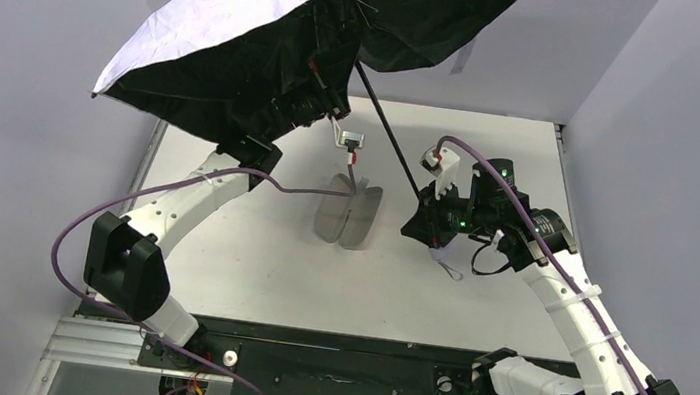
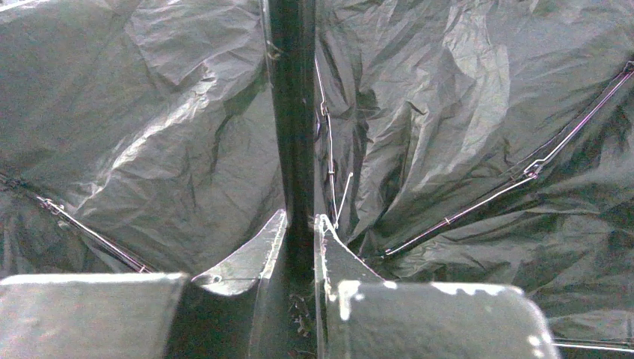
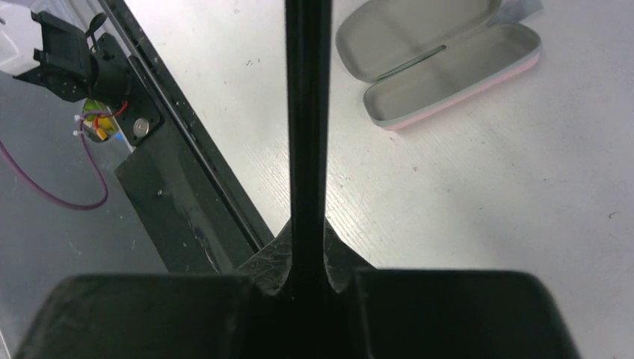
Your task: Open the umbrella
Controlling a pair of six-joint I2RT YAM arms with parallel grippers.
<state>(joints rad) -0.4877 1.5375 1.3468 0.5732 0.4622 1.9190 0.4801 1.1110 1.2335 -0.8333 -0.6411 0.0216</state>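
Umbrella: partly open, above far left corner of worktop.
Left jaws: tight on its shaft.
Right jaws: tight on shaft too.

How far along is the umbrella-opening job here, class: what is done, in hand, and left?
Done: the umbrella canopy is partly spread above the table; its case lies open. In hand: the left gripper and right gripper both clamp the shaft. Left: to spread it fully; whether it has latched, cannot tell.

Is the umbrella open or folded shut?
Partly open: the umbrella has its canopy slack above the table, ribs not yet fully stretched out underneath. Whether it has latched, cannot tell.
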